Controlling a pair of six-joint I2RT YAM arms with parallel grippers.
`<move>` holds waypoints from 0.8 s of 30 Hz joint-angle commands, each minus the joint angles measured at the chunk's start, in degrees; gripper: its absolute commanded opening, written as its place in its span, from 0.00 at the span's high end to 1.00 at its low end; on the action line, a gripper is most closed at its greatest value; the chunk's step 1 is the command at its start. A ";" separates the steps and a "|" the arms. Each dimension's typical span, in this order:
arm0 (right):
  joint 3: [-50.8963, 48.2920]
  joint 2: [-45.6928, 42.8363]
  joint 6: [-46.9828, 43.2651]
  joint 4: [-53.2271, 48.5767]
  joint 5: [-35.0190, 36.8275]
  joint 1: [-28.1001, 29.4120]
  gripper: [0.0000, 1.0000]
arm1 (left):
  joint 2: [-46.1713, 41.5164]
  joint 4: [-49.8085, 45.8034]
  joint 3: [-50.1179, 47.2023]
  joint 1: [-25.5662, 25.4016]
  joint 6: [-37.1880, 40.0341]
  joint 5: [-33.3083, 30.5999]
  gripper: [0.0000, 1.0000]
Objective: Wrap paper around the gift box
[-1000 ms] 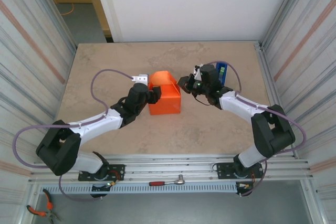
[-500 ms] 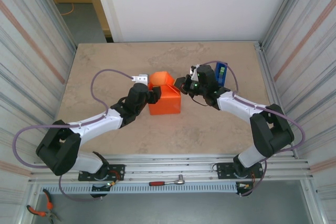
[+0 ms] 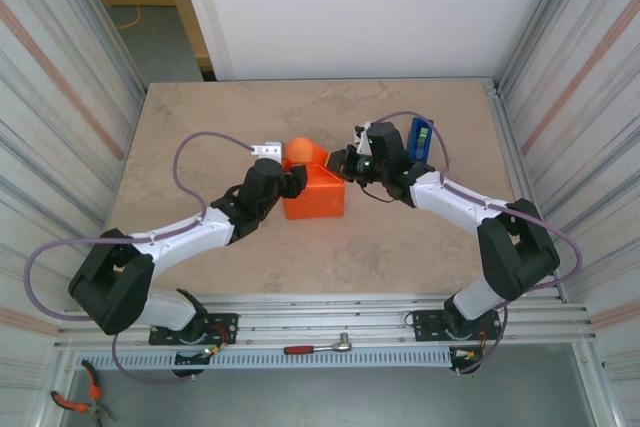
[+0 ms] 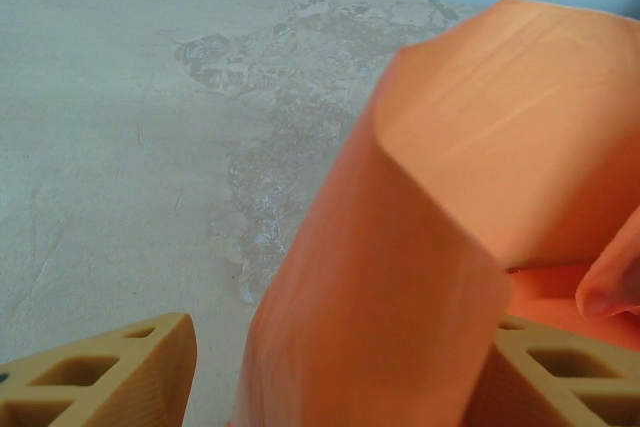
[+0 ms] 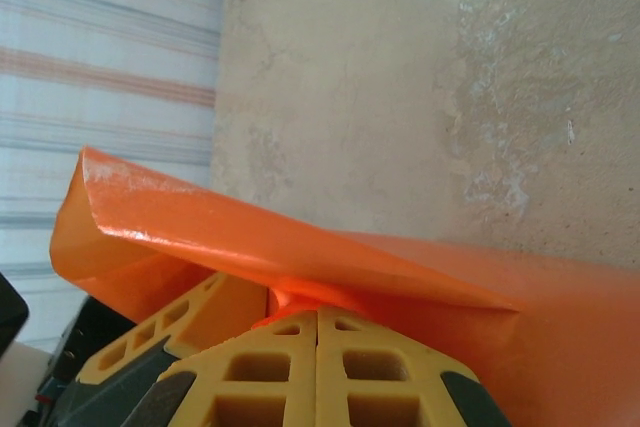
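- Table, one: beige, mottled.
- Paper, one orange sheet: at the table's middle, folded into a boxy bundle, one flap raised at its far right corner. The box is hidden from me.
- Left gripper, one: at the bundle's left side. I see its two fingers spread wide astride a paper fold, one clear of it, so the jaws are released.
- Right gripper, one: at the raised flap, jaws clenched on the paper's edge.
- Dispenser, one, blue: behind the right arm, apart from the paper.
- Ratchet, one, and pliers, one pair: below the arm bases.
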 commanded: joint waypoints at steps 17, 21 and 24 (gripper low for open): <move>0.68 -3.65 -9.71 -6.81 1.03 4.46 1.00 | 0.67 -3.76 0.65 -0.40 0.73 -1.52 0.32; 0.08 -3.25 -10.01 -7.41 0.82 4.52 1.00 | 0.73 -3.76 0.73 -0.40 0.67 -1.43 0.32; -0.30 -1.92 -9.90 -8.15 0.67 4.34 1.00 | 0.76 -3.67 0.68 -0.40 0.61 -1.40 0.32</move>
